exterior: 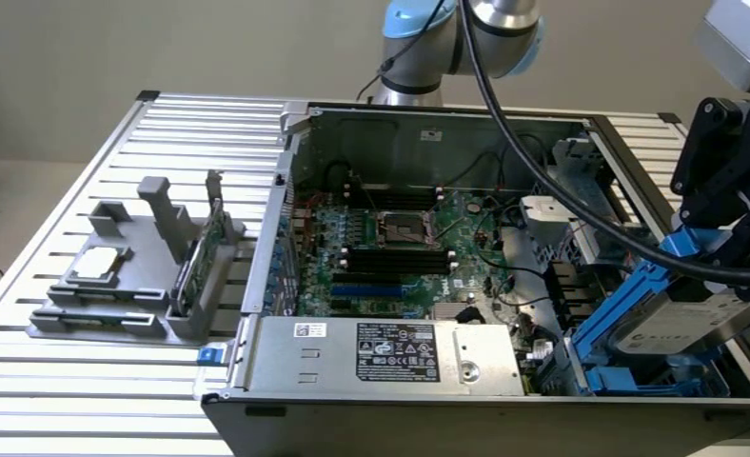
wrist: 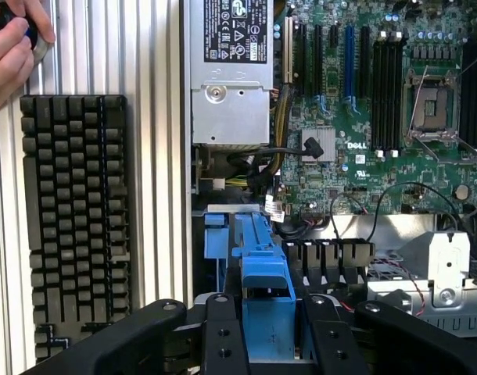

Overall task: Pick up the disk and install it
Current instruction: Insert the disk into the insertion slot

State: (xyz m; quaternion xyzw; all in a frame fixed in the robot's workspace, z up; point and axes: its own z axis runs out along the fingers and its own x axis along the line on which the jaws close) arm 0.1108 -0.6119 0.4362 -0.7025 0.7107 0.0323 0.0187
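The disk is up off the bench and held by the tool. In the exterior view it is at about 4 o'clock from the middle of the open computer case, over the corner of the case on that side. The disk is tilted. Its low end dips down inside the case and its high end points up toward 1 o'clock. Its silver face with the white label shows, and a blue rail runs along the edge at its 9 o'clock side.

In the wrist view the blue frame of the disk sits between the two black fingers, and they press on it from both sides. So the tool is clamped on the disk.

The picking up is done. The putting in looks only partly done, I think. The disk is slanted and in the tool's grip, not lying snug in a slot.

Going out from the disk in the exterior view, the green main board is at 10 o'clock. The grey power box is at 9 o'clock. Far off at 9 o'clock, outside the case, a grey stand sits on the bench. It holds a small silver chip and a thin green card.

In the wrist view a black keyboard lies on the bench beside the case. A person's hand is near one end of it.
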